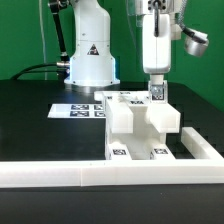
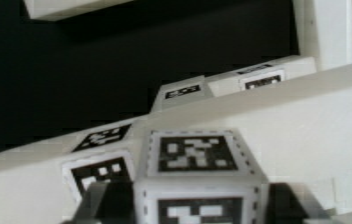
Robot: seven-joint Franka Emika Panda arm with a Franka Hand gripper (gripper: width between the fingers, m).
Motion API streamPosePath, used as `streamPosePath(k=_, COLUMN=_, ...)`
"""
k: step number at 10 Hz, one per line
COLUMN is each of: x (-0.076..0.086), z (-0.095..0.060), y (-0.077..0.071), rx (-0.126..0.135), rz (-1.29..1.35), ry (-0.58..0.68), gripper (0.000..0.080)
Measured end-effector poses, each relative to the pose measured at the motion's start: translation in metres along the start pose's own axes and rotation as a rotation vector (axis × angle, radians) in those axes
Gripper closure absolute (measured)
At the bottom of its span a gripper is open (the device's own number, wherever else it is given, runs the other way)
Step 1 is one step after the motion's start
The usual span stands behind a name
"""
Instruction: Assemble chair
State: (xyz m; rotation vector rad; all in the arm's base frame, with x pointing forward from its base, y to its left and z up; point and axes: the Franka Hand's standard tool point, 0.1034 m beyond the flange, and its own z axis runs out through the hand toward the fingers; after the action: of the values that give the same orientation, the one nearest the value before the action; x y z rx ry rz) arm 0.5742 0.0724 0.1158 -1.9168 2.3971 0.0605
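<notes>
Straddling the upright post (image 2: 199, 160) with the gripper (image 1: 157, 97), jaws close on either side; cannot tell whether clamped or loose. Stands directly beneath, long axis vertical, atop the chair (image 1: 135, 125) against the rail (image 1: 110, 172).

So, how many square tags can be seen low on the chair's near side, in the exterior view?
2. One tag sits low toward the exterior view's left, the other toward its right, both on the chair, behind the white rail. Other faces may hide more.

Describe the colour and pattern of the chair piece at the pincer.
The chair piece is white, bearing black-and-white square tags; best seen in the wrist view.
</notes>
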Motion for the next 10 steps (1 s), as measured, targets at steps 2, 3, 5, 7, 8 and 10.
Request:
streamPosePath(k=2, x=-0.0001, z=0.0002, y=0.0004, rx=-0.002, rz=-0.056, ry=0.000, gripper=0.0297)
streamPosePath(k=3, x=-0.0002, z=0.0005, y=0.0013, rx=-0.008, rz=-0.086, ry=0.000, gripper=0.0182)
streamPosePath(k=5, x=-0.0021, z=-0.0005, y=0.0010, rx=-0.012, rz=-0.329, ry=0.002, gripper=0.0159)
streamPosePath(k=7, x=-0.0031, z=-0.0008, y=0.0002, rx=-0.009, rz=-0.548, ry=0.001, gripper=0.0152)
streamPosePath(k=8, x=-0.0013, z=-0.0009, y=-0.0009, rx=-0.004, rz=-0.685, ry=0.002, gripper=0.0150)
streamPosePath(k=10, x=-0.0058, z=0.0000, y=0.0007, rx=-0.002, rz=-0.847, ry=0.003, gripper=0.0150)
